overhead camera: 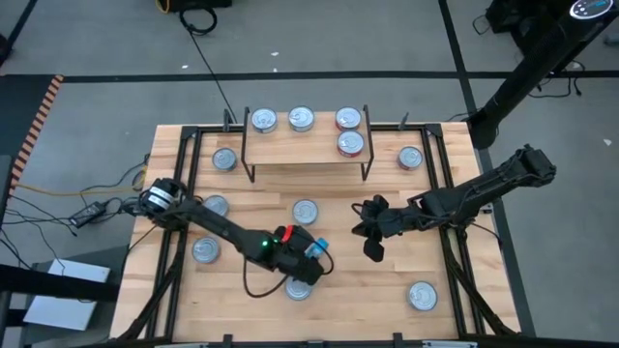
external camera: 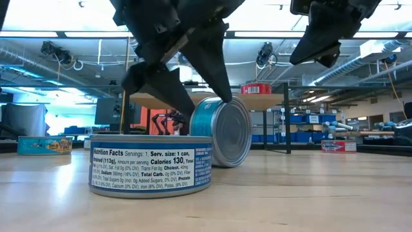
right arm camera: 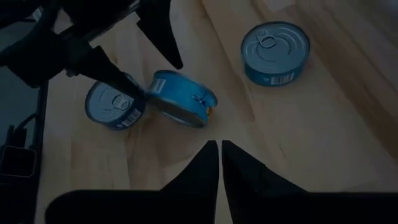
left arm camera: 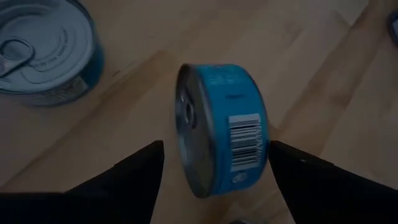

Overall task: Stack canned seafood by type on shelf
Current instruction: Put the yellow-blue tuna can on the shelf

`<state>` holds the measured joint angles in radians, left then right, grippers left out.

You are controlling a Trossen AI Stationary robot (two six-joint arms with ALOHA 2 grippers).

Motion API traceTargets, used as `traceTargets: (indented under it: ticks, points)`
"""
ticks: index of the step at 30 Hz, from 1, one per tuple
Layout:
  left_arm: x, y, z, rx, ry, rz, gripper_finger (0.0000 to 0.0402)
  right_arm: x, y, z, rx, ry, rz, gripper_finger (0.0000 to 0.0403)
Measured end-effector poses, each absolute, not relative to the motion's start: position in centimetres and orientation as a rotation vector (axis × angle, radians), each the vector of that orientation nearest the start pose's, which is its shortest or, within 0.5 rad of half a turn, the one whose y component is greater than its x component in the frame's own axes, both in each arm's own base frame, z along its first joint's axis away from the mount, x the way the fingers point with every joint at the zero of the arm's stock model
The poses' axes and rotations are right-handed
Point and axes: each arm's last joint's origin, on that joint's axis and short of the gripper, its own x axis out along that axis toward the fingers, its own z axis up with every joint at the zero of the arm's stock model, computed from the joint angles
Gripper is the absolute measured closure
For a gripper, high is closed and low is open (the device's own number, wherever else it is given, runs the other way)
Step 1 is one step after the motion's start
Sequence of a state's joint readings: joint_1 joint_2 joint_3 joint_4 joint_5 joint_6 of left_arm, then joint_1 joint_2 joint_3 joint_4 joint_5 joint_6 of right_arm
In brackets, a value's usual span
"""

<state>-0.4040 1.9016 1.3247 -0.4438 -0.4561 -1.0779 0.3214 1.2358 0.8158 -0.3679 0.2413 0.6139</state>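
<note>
Left claw (left arm camera: 214,171) spread wide at the near middle of the desk (overhead camera: 387,290), its two fingers standing either side of a teal can (left arm camera: 221,127) that rests tipped on its edge on the wood; the fingers appear just clear of the can, though contact cannot be ruled out. A second can (external camera: 151,164) sits flat just beside it. Right claw (right arm camera: 219,149) clenched on nothing, hanging above the desk right of centre. The shelf (overhead camera: 305,150) stands at the far edge and carries four cans (overhead camera: 301,119): three in a back row and a red-sided one in front at its right end. Other cans lie scattered flat over the desk
</note>
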Motion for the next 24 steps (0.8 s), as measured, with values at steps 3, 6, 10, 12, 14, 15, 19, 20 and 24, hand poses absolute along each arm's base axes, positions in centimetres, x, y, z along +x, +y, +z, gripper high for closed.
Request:
traceTargets:
  ticks: [3,6,10,12,14,15,19,20,24]
  points:
    - [37.0,-13.8,18.7,-0.564,0.777,0.523,0.0128,23.8,7.2,24.0,0.359,0.747,-0.156,0.037]
    - [37.6,-13.4,18.1,-0.534,0.779,0.496,0.0143,23.9,7.2,24.0,0.357,0.747,-0.155,0.037]
    - [38.3,-12.8,17.8,-0.543,0.774,0.484,0.0146,23.9,7.2,24.0,0.356,0.74,-0.152,0.037]
    - [38.3,-12.3,17.6,-0.54,0.791,0.497,0.0148,23.9,7.2,24.1,0.358,0.735,-0.15,0.037]
    - [38.4,-12.0,17.7,-0.539,0.789,0.498,0.0156,24.0,7.2,24.1,0.36,0.732,-0.149,0.037]
    - [38.4,-11.8,17.8,-0.526,0.793,0.493,0.0163,24.0,7.3,24.1,0.361,0.73,-0.148,0.037]
    - [38.7,-11.9,18.5,-0.476,0.788,0.454,0.0216,24.0,7.3,24.2,0.362,0.723,-0.146,0.037]
    - [38.8,-11.9,18.7,-0.461,0.792,0.446,0.0234,24.0,7.3,24.2,0.362,0.724,-0.146,0.037]
    - [39.3,-12.1,19.9,-0.413,0.79,0.412,0.0262,24.0,7.3,24.2,0.359,0.722,-0.144,0.037]
